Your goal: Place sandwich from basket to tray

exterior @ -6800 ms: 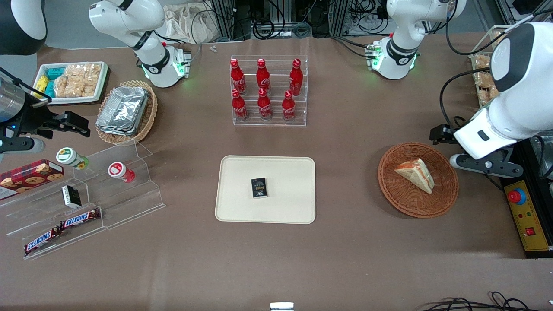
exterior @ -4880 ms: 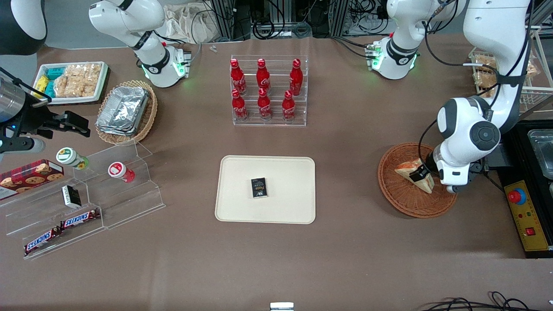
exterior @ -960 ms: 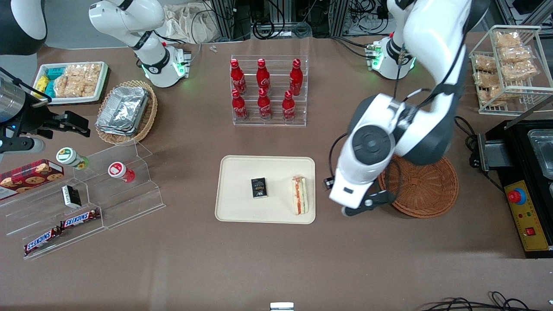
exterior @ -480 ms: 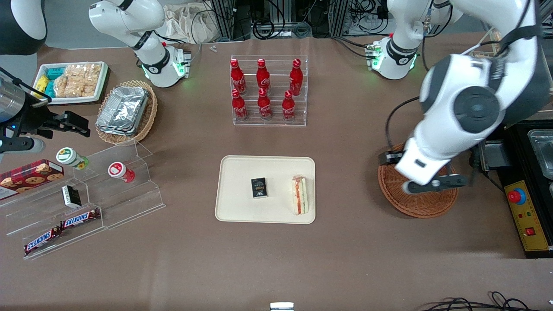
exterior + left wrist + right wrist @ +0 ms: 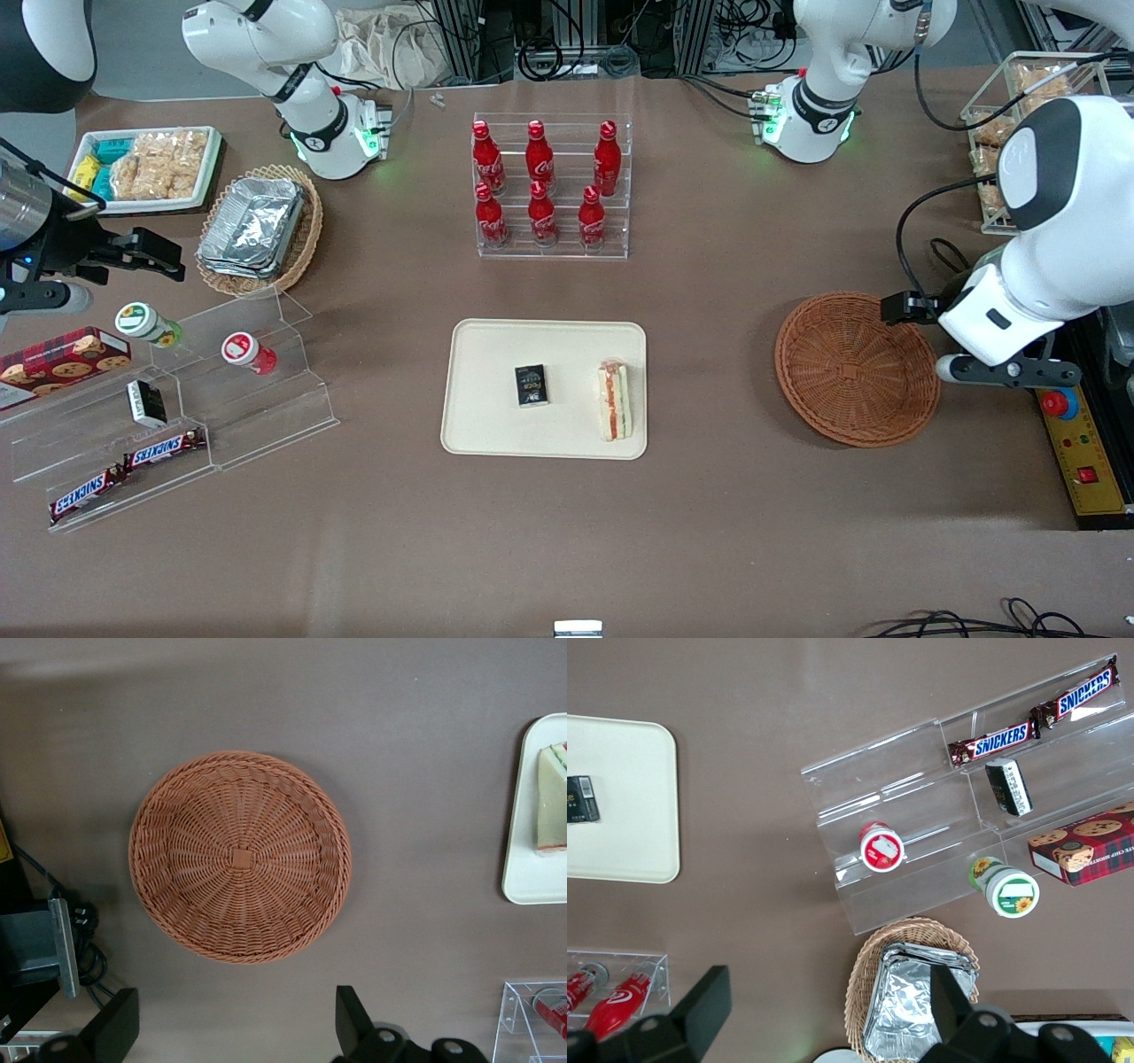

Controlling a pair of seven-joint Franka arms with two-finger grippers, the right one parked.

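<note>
Sandwich [image 5: 614,400] is lying on the tray [image 5: 496,425] near its basket-side rim, long axis running near-to-far. Gripper [image 5: 235,1036] is hovering wide and empty just beside the empty basket [image 5: 857,368], well apart from the sandwich, toward the working arm's end.

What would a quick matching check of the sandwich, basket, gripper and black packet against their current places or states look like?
Things:
1. sandwich
2. basket
3. gripper
4. black packet

Places or states:
A. open, holding nothing, up above the table by the basket
B. empty, on the table toward the working arm's end
C. near the middle of the tray
D. on the tray, by the edge closest to the basket

Pairs: 1-D, 2-B, 3-A, 4-C
</note>
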